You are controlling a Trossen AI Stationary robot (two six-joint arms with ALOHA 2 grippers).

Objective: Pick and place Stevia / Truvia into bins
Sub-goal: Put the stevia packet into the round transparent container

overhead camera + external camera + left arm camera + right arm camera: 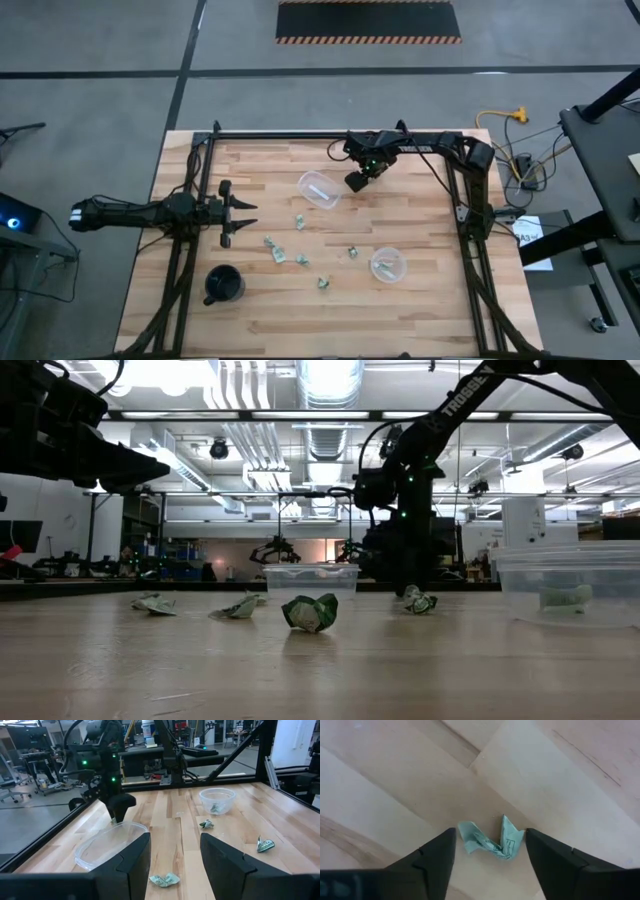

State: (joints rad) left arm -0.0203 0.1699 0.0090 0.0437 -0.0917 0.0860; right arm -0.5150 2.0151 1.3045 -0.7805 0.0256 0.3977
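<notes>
A crumpled green packet (pixel 491 840) lies on the wood between the right gripper's (pixel 490 857) spread fingers, untouched, at about 1 o'clock of table centre, beside the nearer clear cup (pixel 319 189). Other packets (pixel 276 251) are scattered near centre; the second cup (pixel 388 265), at 4 o'clock, holds one. "TROSSEN" reads along the right arm. The left gripper (pixel 243 212) hangs empty at 9 o'clock, fingers apart.

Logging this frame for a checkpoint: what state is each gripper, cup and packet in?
Right gripper: open, a crumpled packet between its fingers.
Left gripper: open, empty.
Upper clear cup: upright.
Lower clear cup: upright, packet inside.
Loose packets: crumpled on the table.
Black cup: upright.
</notes>
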